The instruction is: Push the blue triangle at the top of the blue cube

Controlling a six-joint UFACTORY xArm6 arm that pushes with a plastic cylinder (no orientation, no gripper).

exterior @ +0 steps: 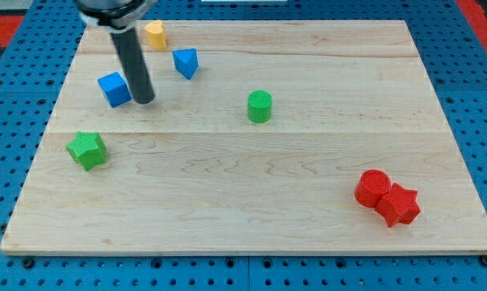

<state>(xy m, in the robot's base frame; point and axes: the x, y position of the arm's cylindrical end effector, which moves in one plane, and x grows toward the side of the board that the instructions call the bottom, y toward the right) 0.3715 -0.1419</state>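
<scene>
The blue triangle (186, 62) lies near the view's top left on the wooden board (324, 194). The blue cube (114, 88) lies to its left and a little lower. My tip (144, 101) stands just right of the blue cube, close to its right side, and below-left of the blue triangle. The rod rises from the tip toward the view's top left.
A yellow block (154, 35) sits at the top, above-left of the blue triangle. A green star (86, 149) lies at the left. A green cylinder (259, 106) stands near the middle. Two red blocks (387, 197) touch each other at the lower right.
</scene>
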